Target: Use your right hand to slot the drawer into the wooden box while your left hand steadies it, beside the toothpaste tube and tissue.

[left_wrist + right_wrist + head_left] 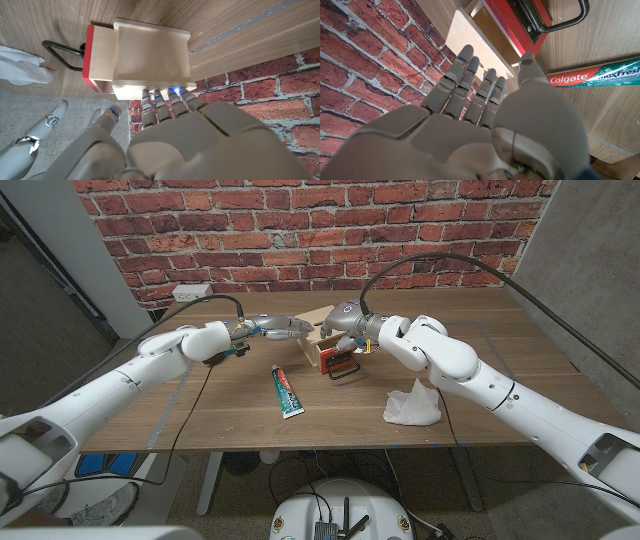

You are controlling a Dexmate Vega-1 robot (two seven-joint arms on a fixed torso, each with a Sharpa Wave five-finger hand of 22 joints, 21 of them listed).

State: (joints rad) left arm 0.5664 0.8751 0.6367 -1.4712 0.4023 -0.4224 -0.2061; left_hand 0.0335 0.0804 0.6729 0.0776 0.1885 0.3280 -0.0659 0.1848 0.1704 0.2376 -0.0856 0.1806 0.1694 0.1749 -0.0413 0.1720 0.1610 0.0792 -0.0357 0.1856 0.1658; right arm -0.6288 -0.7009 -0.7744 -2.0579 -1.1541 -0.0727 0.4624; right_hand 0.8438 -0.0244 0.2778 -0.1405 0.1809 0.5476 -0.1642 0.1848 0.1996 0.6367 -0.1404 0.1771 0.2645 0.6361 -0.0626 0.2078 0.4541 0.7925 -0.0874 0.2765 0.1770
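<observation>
Drawer [333, 361] and wooden box [322, 330] sit mid-table in our head view, the red-fronted drawer partly in the box with its black handle [345, 371] sticking out toward us; the toothpaste tube [288, 391] lies just in front of the box and to its left, the tissue [413, 406] in front and to its right. Our left hand [272, 329] reaches to the box's left side, our right hand [350, 330] crowds over the box and drawer, and from here we see the left hand's fingers stretched toward the box and the right hand's angled down over it. In our left wrist view the left hand's fingers [167, 100] are pressed together, tips against the box's side [151, 89], so we judge it is bracing; the drawer [98, 58] shows part-way out of the box. In our right wrist view the right hand's fingers [470, 87] lie close together, extended beside the box's rim [460, 35], gripping nothing that we can see; whether they touch the wood is unclear. The drawer could jam or skew if we push off-centre, and the box could slide if the brace slips. Hidden from us: how deep the drawer sits, and the handle's far end, cut off by the frame
</observation>
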